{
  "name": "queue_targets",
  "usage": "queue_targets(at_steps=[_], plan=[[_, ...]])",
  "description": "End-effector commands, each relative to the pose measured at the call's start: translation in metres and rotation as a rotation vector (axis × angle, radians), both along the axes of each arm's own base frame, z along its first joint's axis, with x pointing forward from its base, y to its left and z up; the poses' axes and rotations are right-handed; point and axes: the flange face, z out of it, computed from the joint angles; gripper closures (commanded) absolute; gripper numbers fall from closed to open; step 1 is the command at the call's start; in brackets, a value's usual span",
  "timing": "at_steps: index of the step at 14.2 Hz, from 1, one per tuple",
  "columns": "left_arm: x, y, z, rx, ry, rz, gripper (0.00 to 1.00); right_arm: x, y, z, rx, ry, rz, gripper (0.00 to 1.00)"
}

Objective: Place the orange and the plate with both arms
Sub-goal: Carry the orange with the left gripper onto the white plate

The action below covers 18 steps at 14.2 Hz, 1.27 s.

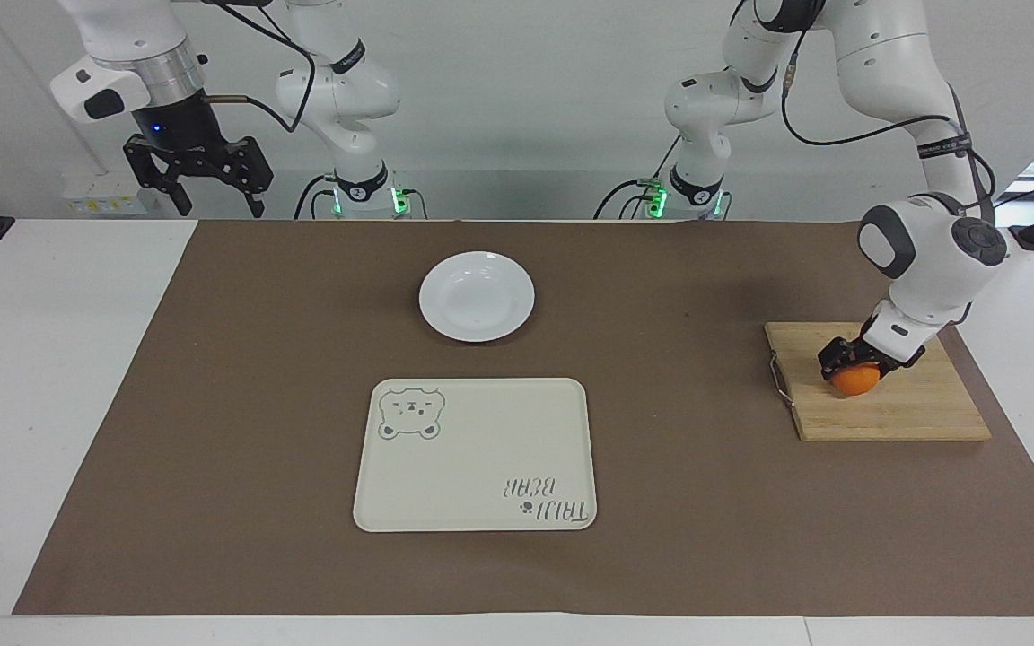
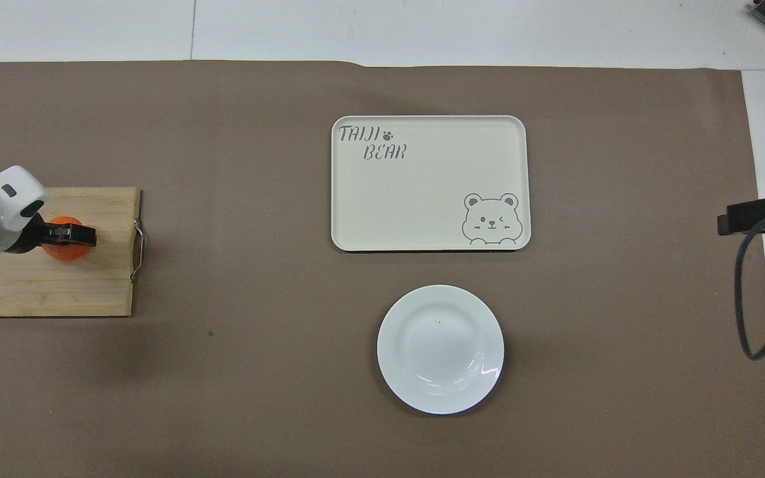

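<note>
"TAIJI BEAR" lettering with paw print on cream tray (image 2: 422, 192), bear drawing

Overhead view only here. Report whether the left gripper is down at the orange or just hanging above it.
Observer: The left gripper is low and open around the orange, which sits on the cutting board.
Operator: Give me the right gripper; it is outside my view.
Observer: The right gripper waits raised at the right arm's end of the table, open and empty.
Operator: Say if it is near the plate.
Observer: No, it is well apart from the plate.
</note>
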Motion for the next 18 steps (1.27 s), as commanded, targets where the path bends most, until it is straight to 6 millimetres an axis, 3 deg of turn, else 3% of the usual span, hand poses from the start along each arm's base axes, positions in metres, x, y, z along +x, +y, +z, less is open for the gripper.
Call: queue_targets(at_steps=[1,2,4,5,6,7,11,13,15,18], plan=[[-0.008,-0.002,0.000,-0.003,0.012,-0.003,0.00,-0.001,-0.003,-0.002,0.007,-0.012,0.012,0.00],[-0.008,-0.002,0.000,-0.002,0.007,-0.002,0.02,-0.001,-0.003,-0.002,0.007,-0.013,0.012,0.00],[-0.006,-0.005,0.001,-0.002,0.006,-0.005,0.58,-0.001,-0.003,-0.001,0.007,-0.014,0.012,0.00],[-0.004,-0.004,0.002,-0.002,0.004,-0.005,0.77,-0.001,-0.003,-0.001,0.007,-0.014,0.012,0.00],[-0.001,-0.006,0.005,-0.001,-0.002,-0.008,0.92,-0.001,-0.003,-0.001,0.007,-0.016,0.012,0.00],[0.002,-0.010,0.009,0.001,-0.011,-0.011,1.00,0.000,-0.003,-0.002,0.007,-0.016,0.013,0.00],[0.023,-0.043,0.048,0.004,-0.072,-0.006,1.00,0.000,-0.003,-0.005,0.007,-0.009,0.010,0.00],[0.025,-0.075,0.071,-0.001,-0.105,-0.031,1.00,-0.001,-0.004,-0.004,0.007,-0.008,0.012,0.00],[0.018,-0.125,0.099,-0.015,-0.114,-0.045,1.00,-0.001,-0.005,-0.006,0.007,-0.005,0.010,0.00],[-0.006,-0.235,0.132,-0.033,-0.131,-0.194,1.00,0.000,-0.008,-0.006,0.007,-0.008,0.006,0.00]])
